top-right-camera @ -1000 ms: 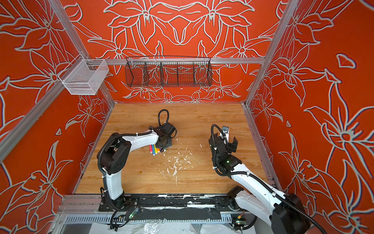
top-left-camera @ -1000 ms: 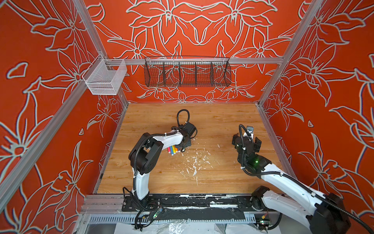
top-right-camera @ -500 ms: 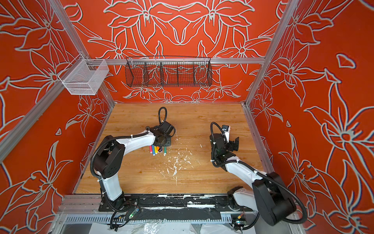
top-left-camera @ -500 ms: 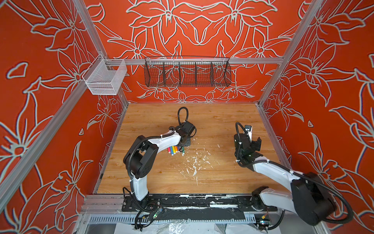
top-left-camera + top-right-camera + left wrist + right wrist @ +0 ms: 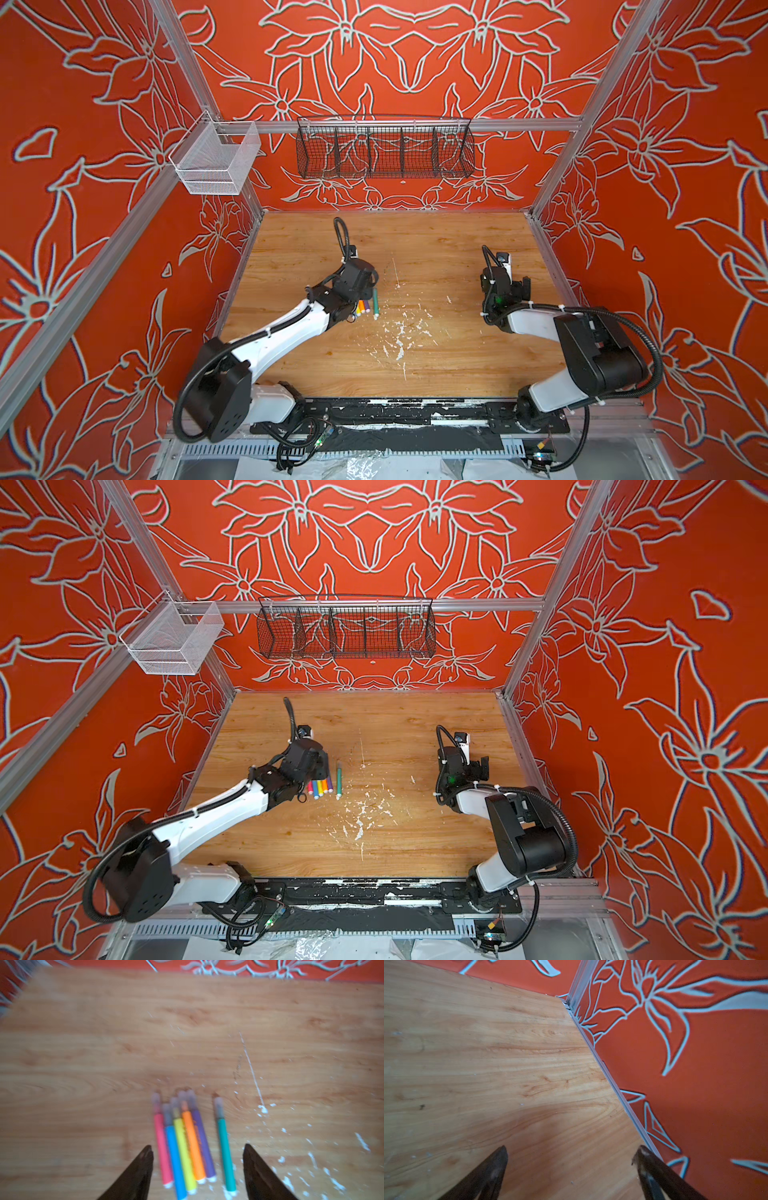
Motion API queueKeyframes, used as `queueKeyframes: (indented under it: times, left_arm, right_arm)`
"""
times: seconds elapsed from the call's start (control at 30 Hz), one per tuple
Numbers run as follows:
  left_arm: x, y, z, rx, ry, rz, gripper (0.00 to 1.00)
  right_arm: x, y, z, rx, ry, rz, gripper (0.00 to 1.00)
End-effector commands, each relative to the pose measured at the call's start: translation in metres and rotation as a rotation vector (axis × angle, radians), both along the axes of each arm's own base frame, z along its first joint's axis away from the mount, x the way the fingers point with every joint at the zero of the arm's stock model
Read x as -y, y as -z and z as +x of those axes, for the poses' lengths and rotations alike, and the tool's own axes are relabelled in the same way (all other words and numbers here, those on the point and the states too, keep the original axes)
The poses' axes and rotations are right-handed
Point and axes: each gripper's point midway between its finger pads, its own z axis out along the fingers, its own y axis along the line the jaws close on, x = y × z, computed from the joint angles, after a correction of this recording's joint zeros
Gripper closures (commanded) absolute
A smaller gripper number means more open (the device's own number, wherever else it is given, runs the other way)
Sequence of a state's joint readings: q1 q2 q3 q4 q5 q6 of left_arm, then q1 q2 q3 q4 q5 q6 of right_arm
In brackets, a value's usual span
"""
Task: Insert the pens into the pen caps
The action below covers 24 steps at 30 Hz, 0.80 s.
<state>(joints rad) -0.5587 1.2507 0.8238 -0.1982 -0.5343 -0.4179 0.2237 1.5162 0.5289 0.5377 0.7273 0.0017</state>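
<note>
Six pens lie on the wooden table point(image 5: 83, 1043). Pink point(image 5: 163, 1147), blue point(image 5: 174, 1157), yellow point(image 5: 184, 1153), orange point(image 5: 192, 1145) and purple point(image 5: 202, 1142) ones form a tight bunch point(image 5: 362, 308) point(image 5: 320, 787). The green pen point(image 5: 224, 1153) point(image 5: 375, 302) point(image 5: 339, 780) lies a little apart. Each has a clear pen cap on one end, such as the green pen's cap point(image 5: 218, 1107); this view is blurred. My left gripper point(image 5: 197, 1150) hangs open above their other ends, holding nothing. My right gripper point(image 5: 572, 1153) is open over bare wood by the right wall, holding nothing.
White flecks of debris point(image 5: 399, 332) are scattered just right of the pens. A black wire basket point(image 5: 384, 145) and a white mesh basket point(image 5: 216, 162) hang on the walls. The table's metal edge rail point(image 5: 612, 1084) runs close by my right gripper.
My left gripper has opened from shut and drawn back a little over the pens. The green pen now lies apart from the bunch. The right arm has lowered, its elbow moving away from the right wall.
</note>
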Motion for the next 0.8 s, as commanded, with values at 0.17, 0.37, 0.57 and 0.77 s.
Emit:
queueKeyframes:
  times: [0.17, 0.37, 0.57, 0.77]
  left_arm:
    - [-0.137, -0.022, -0.039, 0.283, -0.449, 0.264, 0.13]
    - [-0.163, 0.031, -0.049, 0.347, -0.420, 0.255, 0.07]
    - [-0.161, 0.032, -0.037, 0.374, -0.381, 0.235, 0.04]
    - [-0.172, 0.046, -0.020, 0.357, -0.391, 0.211, 0.03]
  right_arm:
    - [-0.022, -0.005, -0.004, 0.098, -0.226, 0.129, 0.02]
    - [-0.024, 0.007, -0.014, 0.162, -0.323, 0.220, 0.02]
    - [-0.020, 0.004, -0.009, 0.180, -0.293, 0.207, 0.03]
    - [-0.018, 0.006, -0.012, 0.155, -0.282, 0.214, 0.03]
